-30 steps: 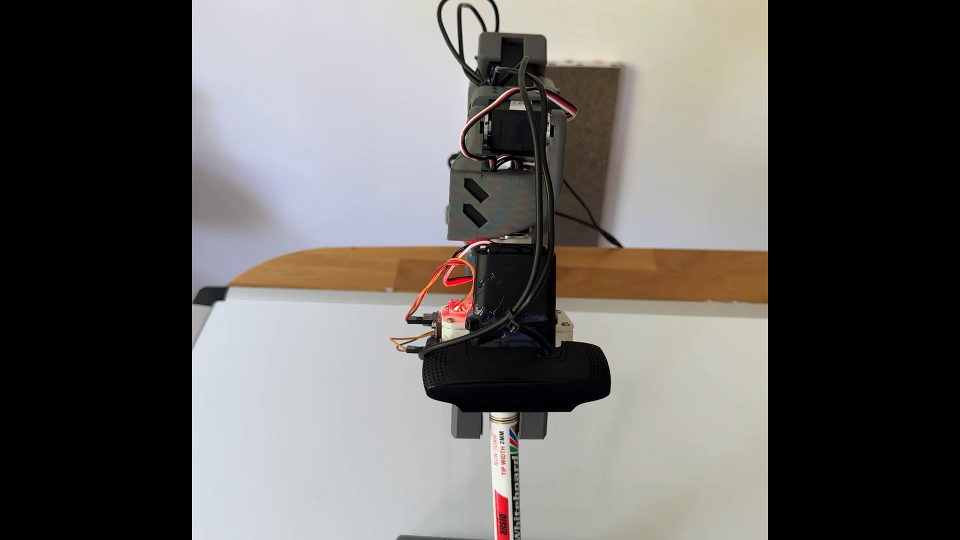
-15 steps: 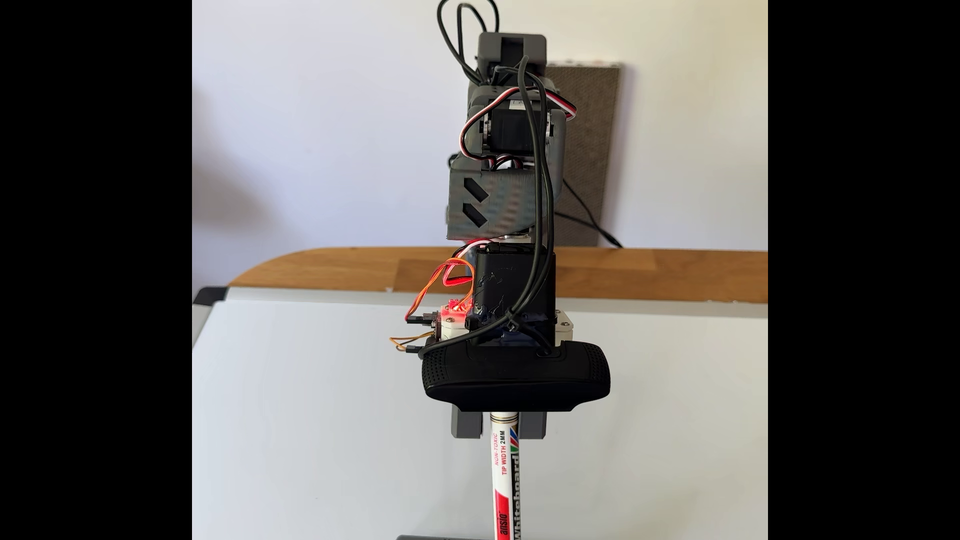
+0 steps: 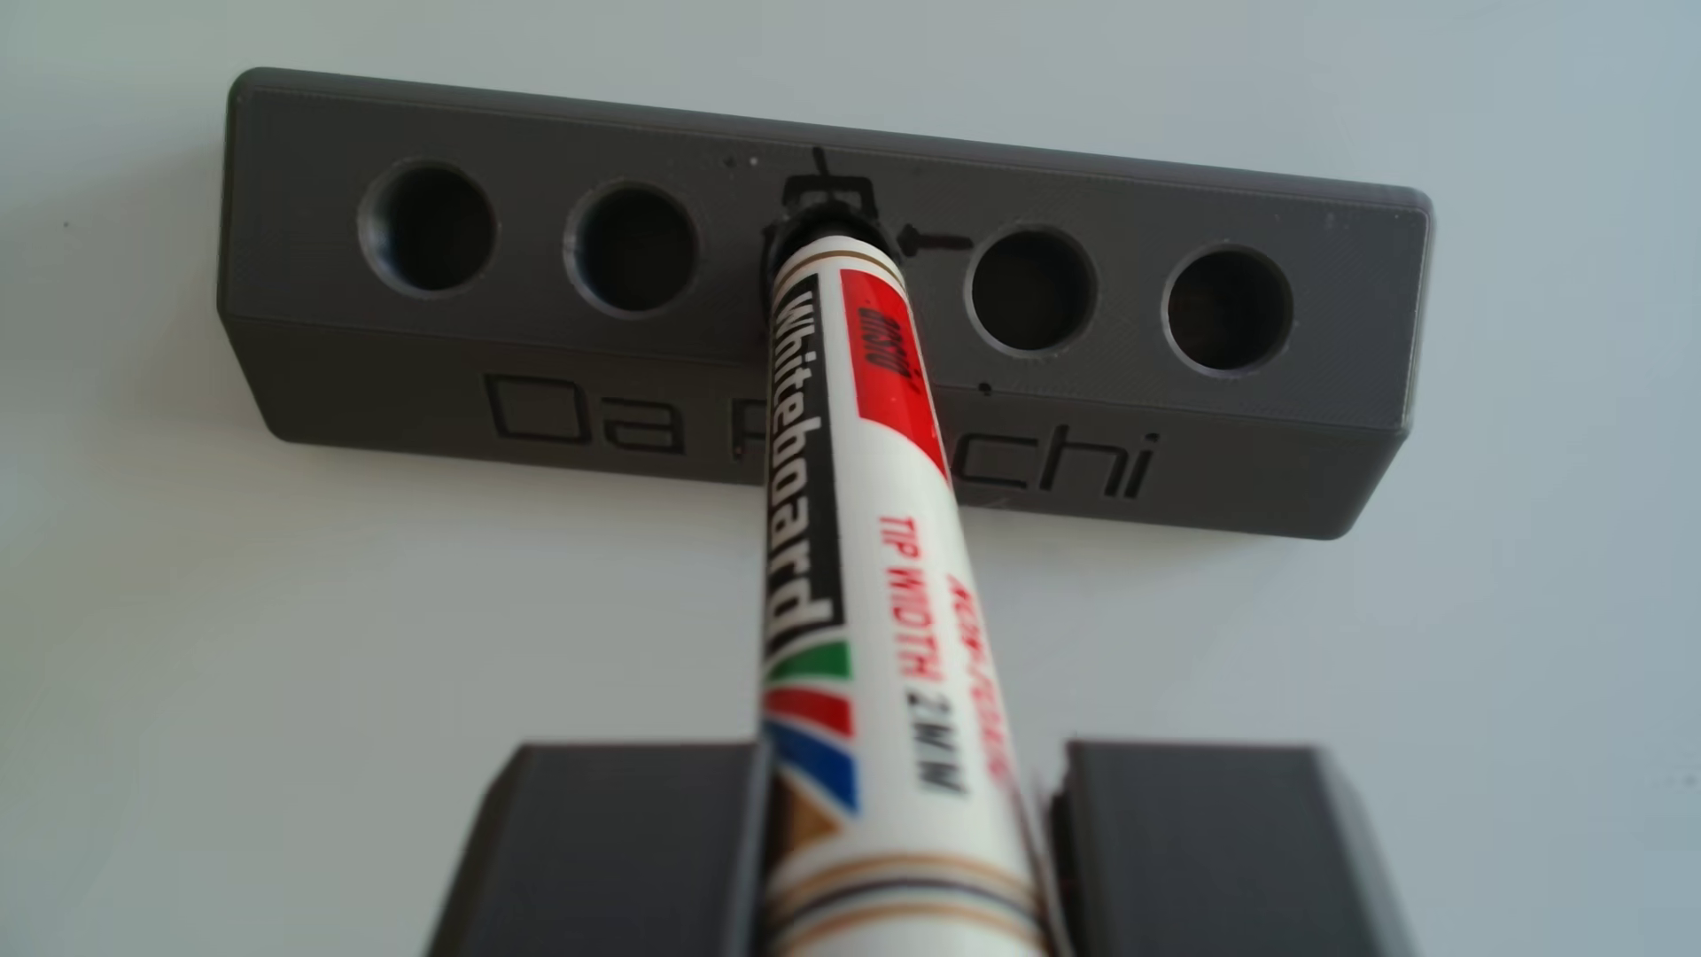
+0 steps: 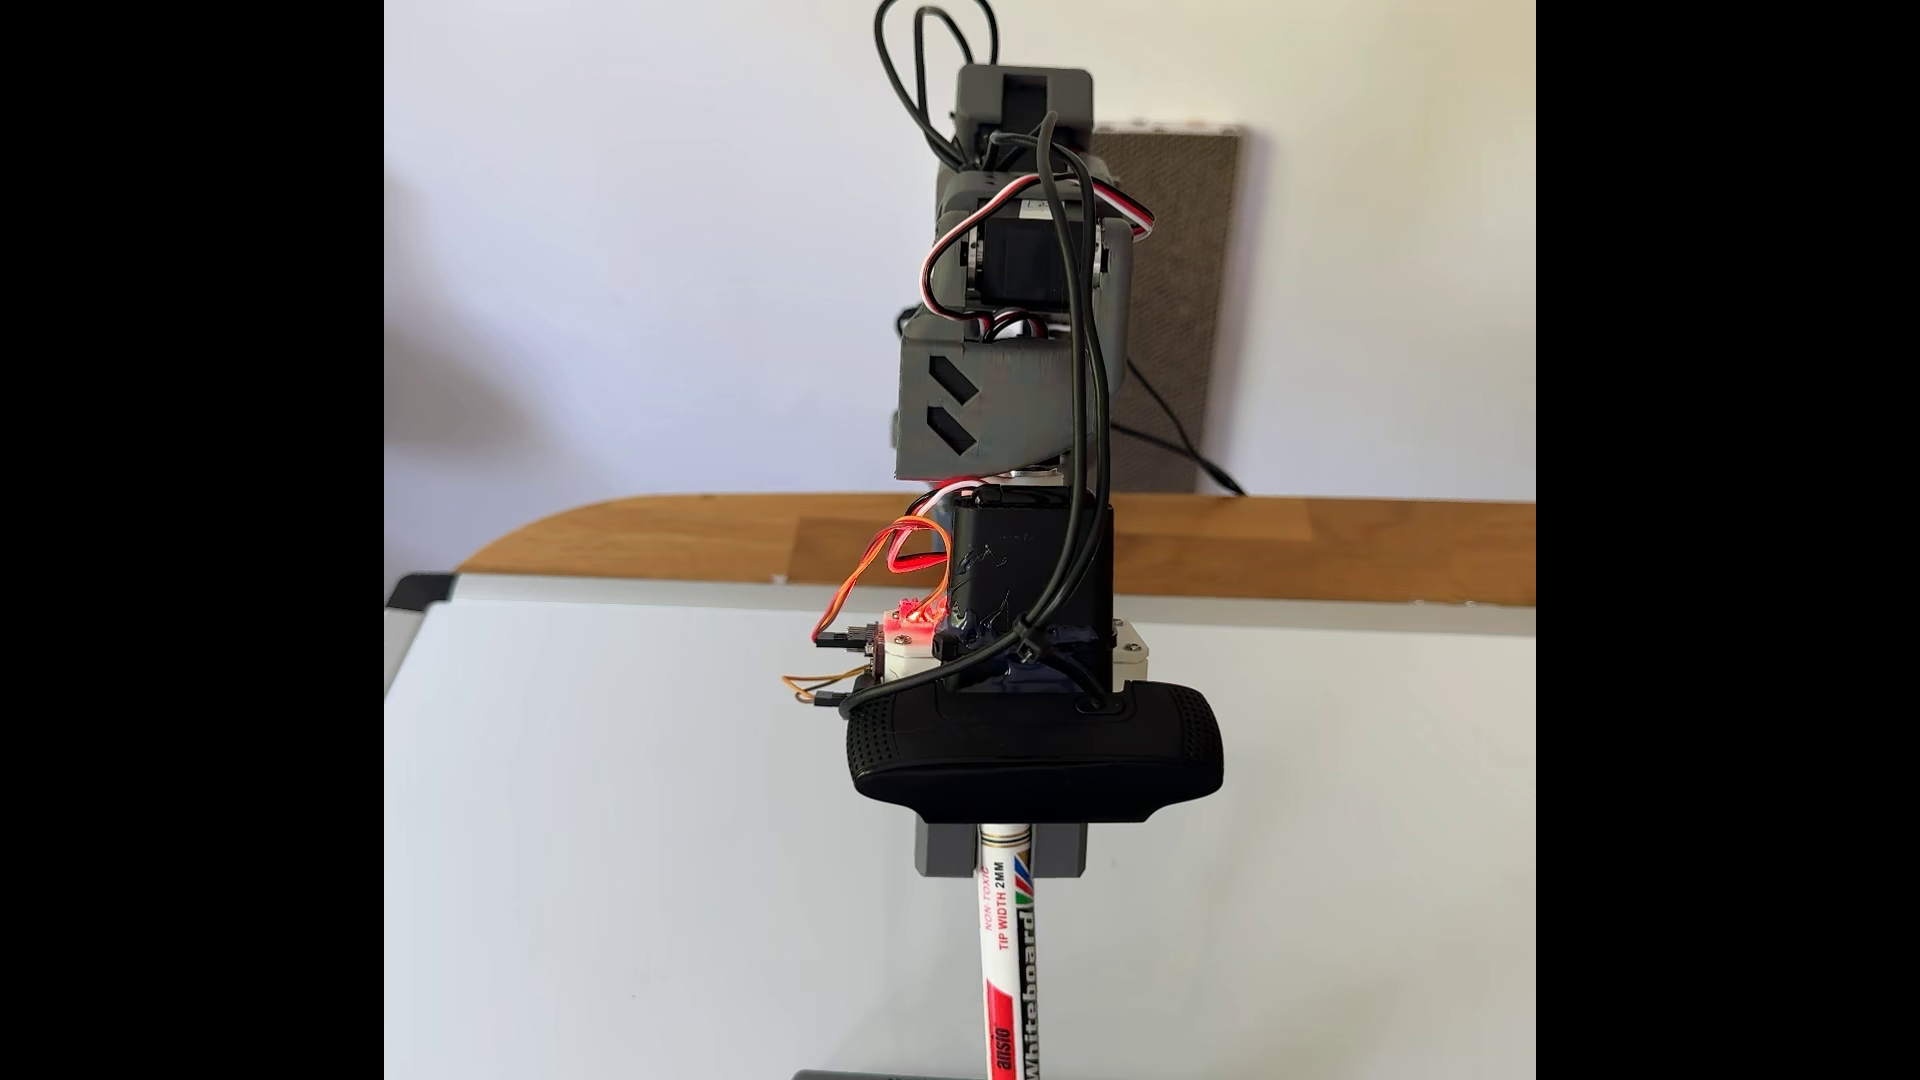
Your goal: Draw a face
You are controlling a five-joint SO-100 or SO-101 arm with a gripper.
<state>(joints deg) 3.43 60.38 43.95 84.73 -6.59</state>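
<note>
A white whiteboard marker (image 3: 856, 552) with red and black print stands with its tip end in the middle hole of a dark grey holder (image 3: 552, 386) that has several holes. The holder lies on the whiteboard (image 3: 276, 690). My gripper (image 3: 911, 764) is closing around the marker's upper barrel, one grey finger (image 3: 626, 828) on each side. In the fixed view the gripper (image 4: 1003, 857) hangs under the black wrist camera (image 4: 1029, 758), with the marker (image 4: 1003, 966) running down to the holder (image 4: 883, 1074) at the bottom edge. The marker's tip is hidden in the hole.
The whiteboard (image 4: 623, 831) lies on a wooden table (image 4: 1299, 550) against a white wall. A grey panel (image 4: 1184, 312) leans on the wall behind the arm, and black cables hang along the arm. The holder's other holes (image 3: 428, 225) stand empty.
The two grey fingers have drawn slightly closer together around the marker. The arm and marker have otherwise stayed in place.
</note>
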